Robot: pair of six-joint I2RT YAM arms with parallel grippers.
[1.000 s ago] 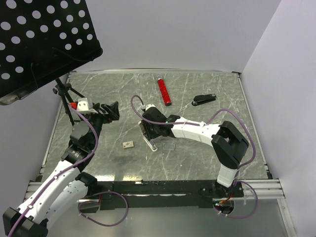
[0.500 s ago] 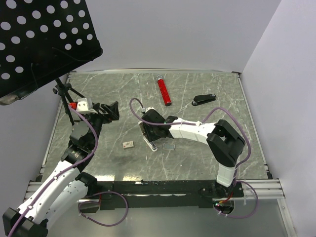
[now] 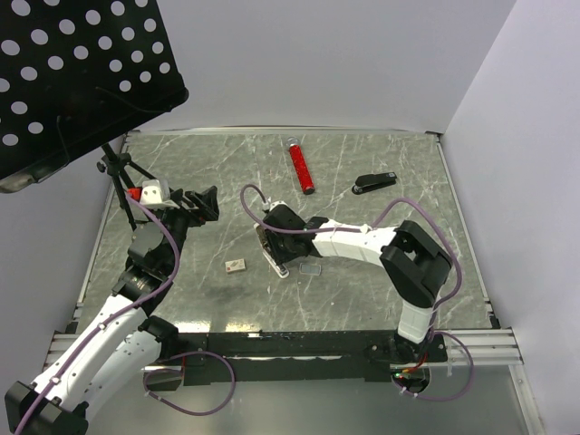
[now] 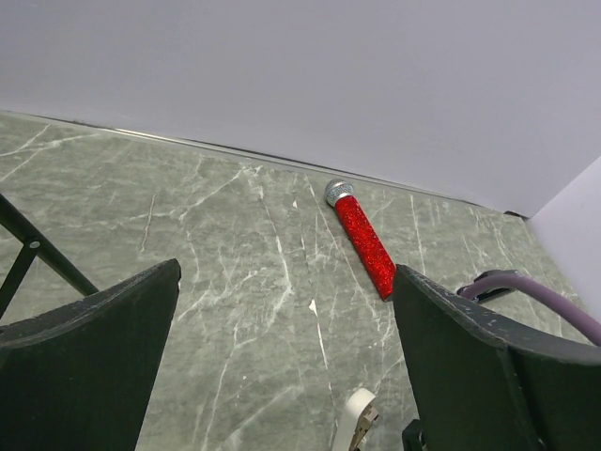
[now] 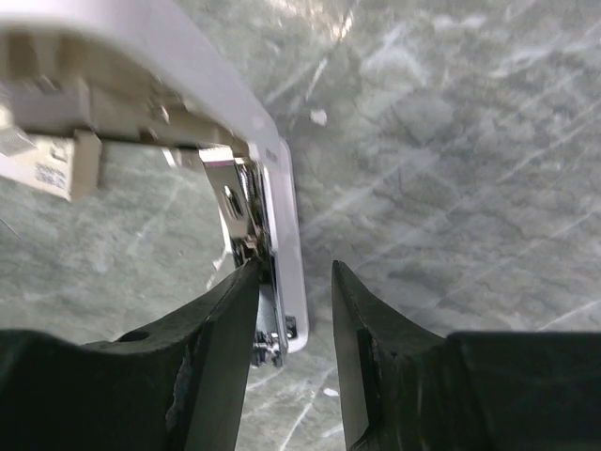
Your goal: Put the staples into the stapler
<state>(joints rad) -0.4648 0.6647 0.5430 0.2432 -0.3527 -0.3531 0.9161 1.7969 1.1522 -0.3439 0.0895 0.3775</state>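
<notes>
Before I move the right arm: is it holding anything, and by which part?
Cannot tell. The right gripper straddles the tip of a white-and-metal piece; a gap shows beside one of its jaws.

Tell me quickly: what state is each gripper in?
Left gripper: open, empty.
Right gripper: partly closed around a white-and-metal piece; whether it grips cannot be told.

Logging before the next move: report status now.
Left gripper open, raised. Right gripper straddles white-and-metal bar, grip unclear. Staples box lies beside it; black stapler far off, untouched.
</notes>
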